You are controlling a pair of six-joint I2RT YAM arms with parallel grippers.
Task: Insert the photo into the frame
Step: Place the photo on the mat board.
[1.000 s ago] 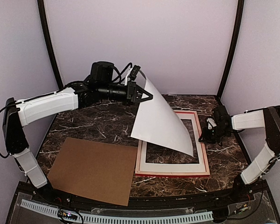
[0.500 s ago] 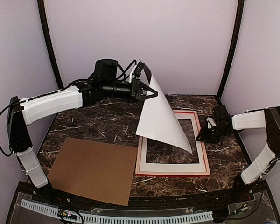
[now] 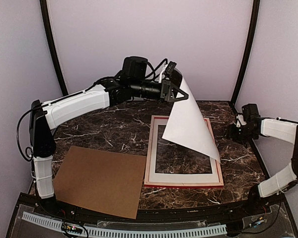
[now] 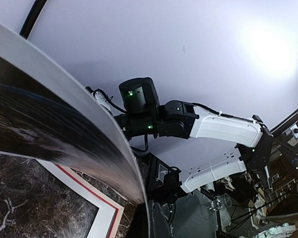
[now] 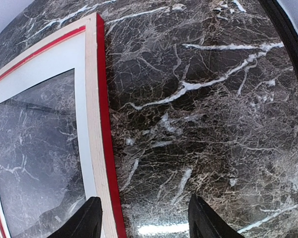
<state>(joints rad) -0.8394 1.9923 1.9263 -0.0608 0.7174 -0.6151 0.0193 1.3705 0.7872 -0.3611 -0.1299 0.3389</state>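
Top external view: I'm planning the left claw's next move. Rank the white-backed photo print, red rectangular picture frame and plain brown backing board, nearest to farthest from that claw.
1. white-backed photo print: gripped by the left claw at its upper edge.
2. red rectangular picture frame: flat, beneath the claw, centre-right.
3. plain brown backing board: flat, near-left.

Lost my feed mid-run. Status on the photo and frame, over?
Left gripper shut on photo top corner, sheet hanging over frame. Right gripper open, empty, beside frame's right rail. Mat lies in frame; backing board lies left of it.
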